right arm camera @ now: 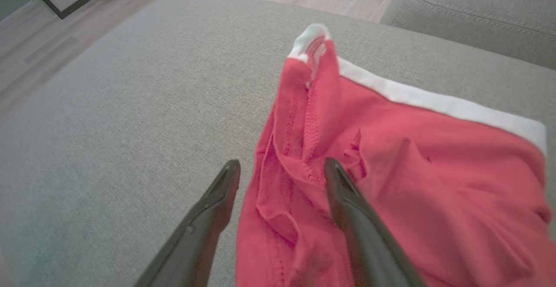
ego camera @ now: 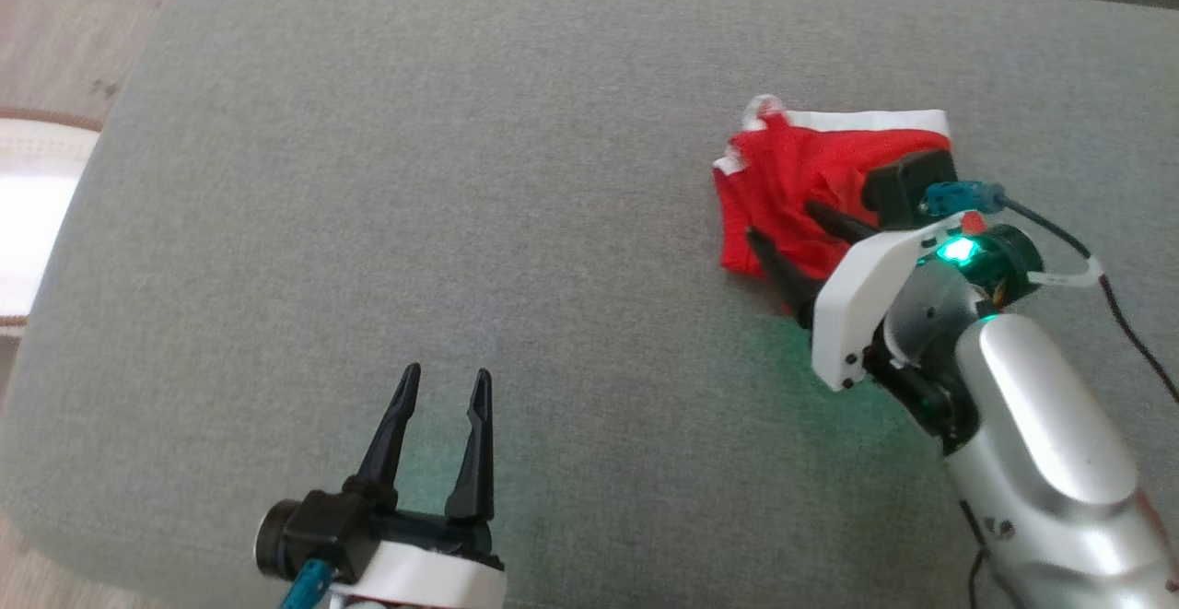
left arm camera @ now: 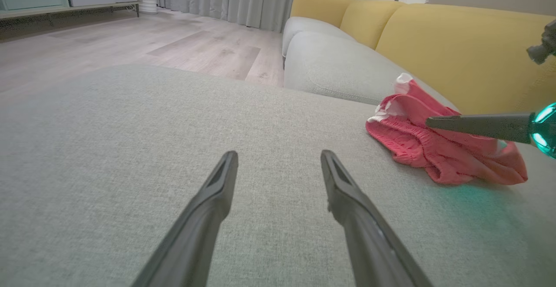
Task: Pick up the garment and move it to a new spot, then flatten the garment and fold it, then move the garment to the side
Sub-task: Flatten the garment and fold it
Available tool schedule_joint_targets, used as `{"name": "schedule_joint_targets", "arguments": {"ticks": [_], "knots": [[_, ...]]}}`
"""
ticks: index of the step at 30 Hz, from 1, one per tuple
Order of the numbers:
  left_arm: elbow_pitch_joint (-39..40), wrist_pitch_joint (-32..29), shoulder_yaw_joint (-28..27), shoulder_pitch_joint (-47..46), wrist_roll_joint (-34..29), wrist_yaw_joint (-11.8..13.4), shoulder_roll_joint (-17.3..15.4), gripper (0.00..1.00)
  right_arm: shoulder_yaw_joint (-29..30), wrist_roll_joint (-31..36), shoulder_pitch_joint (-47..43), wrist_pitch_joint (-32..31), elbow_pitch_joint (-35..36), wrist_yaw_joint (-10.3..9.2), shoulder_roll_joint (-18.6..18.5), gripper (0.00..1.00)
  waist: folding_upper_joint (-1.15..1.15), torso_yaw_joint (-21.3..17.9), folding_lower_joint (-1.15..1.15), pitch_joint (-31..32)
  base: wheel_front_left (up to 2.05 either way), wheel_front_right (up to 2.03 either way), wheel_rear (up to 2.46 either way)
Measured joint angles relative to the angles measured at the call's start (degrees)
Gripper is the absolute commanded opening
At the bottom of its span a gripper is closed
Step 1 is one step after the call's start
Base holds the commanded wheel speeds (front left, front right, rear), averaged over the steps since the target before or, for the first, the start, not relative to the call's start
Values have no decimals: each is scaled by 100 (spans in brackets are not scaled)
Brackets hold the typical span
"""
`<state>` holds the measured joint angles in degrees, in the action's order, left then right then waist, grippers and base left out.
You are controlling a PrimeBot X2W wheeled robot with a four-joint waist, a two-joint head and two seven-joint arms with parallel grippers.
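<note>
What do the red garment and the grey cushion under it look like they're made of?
Red garment: probably thin, soft knit cloth, matte; it lies in limp folds with stitched seams and a white band. Grey cushion: likely woven upholstery fabric, matte, with a fine flecked weave and rounded padded edges.

**Three camera viewpoints on one scene**

Head view: high, looking steeply down on the grey cushion (ego camera: 368, 176). Left wrist view: low, close to the cushion surface, facing along it toward a yellow sofa back (left arm camera: 456, 48) and wooden floor (left arm camera: 130, 39). Right wrist view: very near, tilted down on the red garment (right arm camera: 412, 169). All three views share the garment and the surrounding cushion.
</note>
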<state>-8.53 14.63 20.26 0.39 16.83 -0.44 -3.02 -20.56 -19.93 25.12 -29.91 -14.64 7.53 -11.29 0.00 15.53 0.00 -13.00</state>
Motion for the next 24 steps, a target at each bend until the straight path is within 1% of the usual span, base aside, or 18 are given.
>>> {"name": "schedule_joint_targets", "arguments": {"ticks": [6,9,13,16,19,20,21,22,23,24], "knots": [[-53,-1,-83,2,-37,-12,1,100,-124,-265,-252,243,350,0,125,100,0,-176,0,119,0,0,0],[-56,-1,-182,8,-86,-14,1,100,-49,-339,-519,397,590,0,118,100,0,-252,0,224,0,0,0],[-66,0,-229,93,-125,-43,1,100,345,-391,-839,769,928,0,53,100,0,-341,-1,386,0,0,0],[-65,-1,-226,221,-125,-63,0,100,795,-300,-922,1013,1004,0,-110,100,0,-404,-1,423,0,0,0],[-55,-1,-198,224,-126,-108,1,100,1141,-156,-911,1136,931,0,-339,100,0,-384,0,377,0,0,0],[-45,0,-192,223,-126,-110,0,100,1218,-126,-891,1162,857,0,-402,87,0,-372,0,345,0,0,0],[-45,-1,-183,222,-126,-113,0,100,1265,-85,-853,1184,767,0,-479,58,0,-353,0,311,0,0,0],[-45,-1,-178,216,-126,-113,0,100,1303,-77,-785,1184,651,0,-548,37,0,-329,0,279,0,0,0],[-42,0,-171,214,-126,-114,1,100,1312,-77,-685,1178,542,0,-614,0,0,-307,0,240,0,0,0],[-40,-1,-156,206,-126,-116,0,100,1271,-82,-553,1168,453,0,-715,0,0,-282,0,186,0,0,0]]}}
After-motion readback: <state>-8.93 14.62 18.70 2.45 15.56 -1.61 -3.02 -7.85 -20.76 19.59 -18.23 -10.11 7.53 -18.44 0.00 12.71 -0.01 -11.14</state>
